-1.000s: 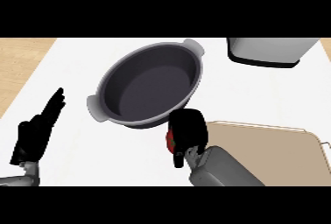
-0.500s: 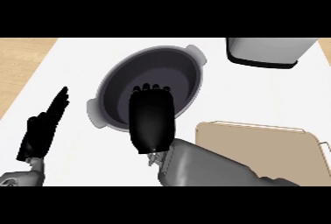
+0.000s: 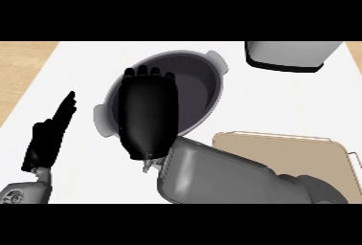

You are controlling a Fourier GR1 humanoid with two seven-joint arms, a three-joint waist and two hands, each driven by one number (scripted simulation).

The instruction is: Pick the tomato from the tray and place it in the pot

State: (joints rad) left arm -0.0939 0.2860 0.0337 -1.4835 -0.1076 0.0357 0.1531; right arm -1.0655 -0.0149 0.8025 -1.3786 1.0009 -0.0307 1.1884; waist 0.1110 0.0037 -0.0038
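Searching the frame turns up no tomato: it cannot be made out anywhere, and whether it lies in the pot beneath the right robot hand cannot be told. That right robot hand hangs palm down at the centre of the frame, over the left part of the dark pot, fingers curled under, hiding much of the pot's inside. The tan tray at the lower right is partly covered by the grey forearm. At the left edge the left robot hand rests with fingers straight, pointing up. A grey container is cut off at the upper right of the white surface.
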